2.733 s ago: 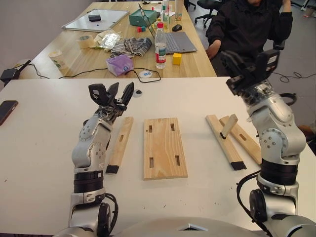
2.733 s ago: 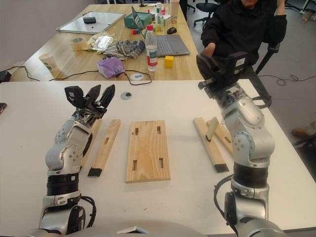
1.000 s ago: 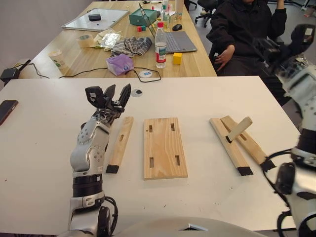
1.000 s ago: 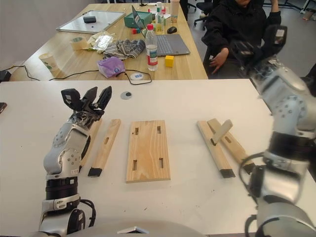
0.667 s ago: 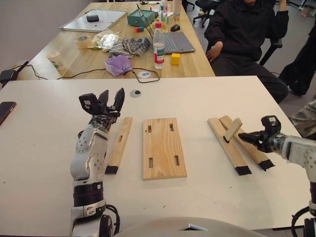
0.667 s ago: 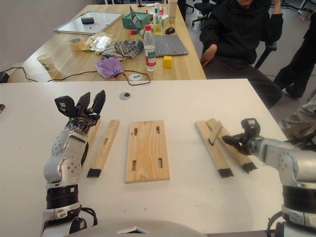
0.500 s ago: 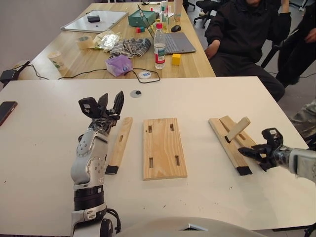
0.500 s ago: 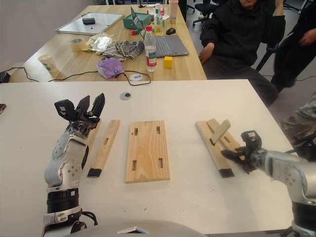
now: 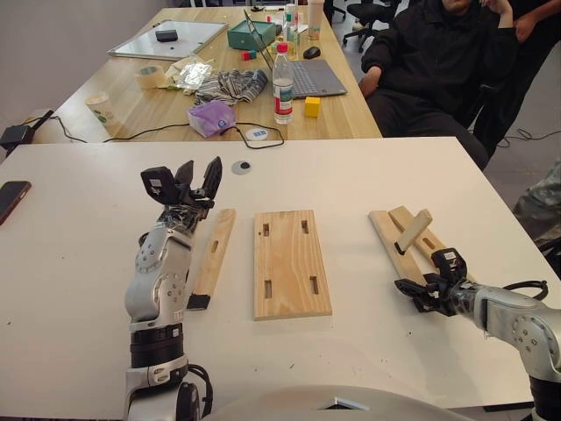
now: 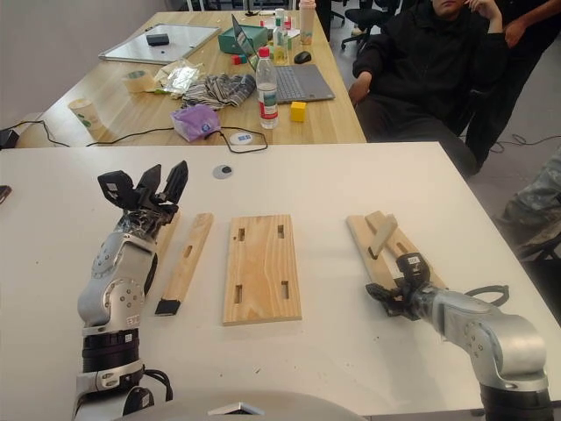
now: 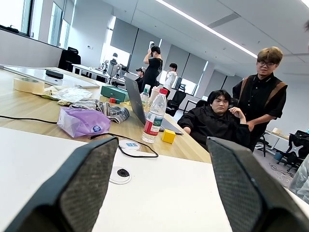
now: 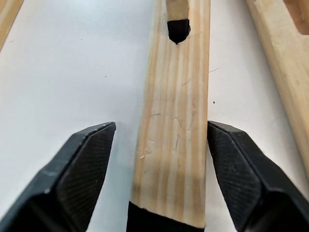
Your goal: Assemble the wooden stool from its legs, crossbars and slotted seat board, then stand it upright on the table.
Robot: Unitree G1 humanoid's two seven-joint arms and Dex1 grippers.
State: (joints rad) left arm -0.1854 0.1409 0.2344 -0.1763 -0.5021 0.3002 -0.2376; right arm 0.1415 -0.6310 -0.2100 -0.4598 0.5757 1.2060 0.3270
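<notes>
- At the near right of the white table, the right gripper lies low, spread wide, with nothing in its hold. One jaw stands on either side of the black-capped end of the inner right leg, and a strip of bare table shows between only one pad and the wood.
- A short crossbar stands tilted in that leg's slot, farther along from the jaws.
- The outer right leg lies just beside the inner one, on the side away from the slotted seat board, which lies flat mid-table with its slots up.
- The left leg lies flat left of the board. The left gripper hangs above its far end, open and empty.
- Risks, as I judge them:
  - A grip at the very end leaves most of the leg unsupported, so it may droop or twist in the pads.
  - Tilting the leg could drop the crossbar out, as it looks loosely seated.
  - Jaws closing off-centre could skid the leg into its neighbour.
</notes>
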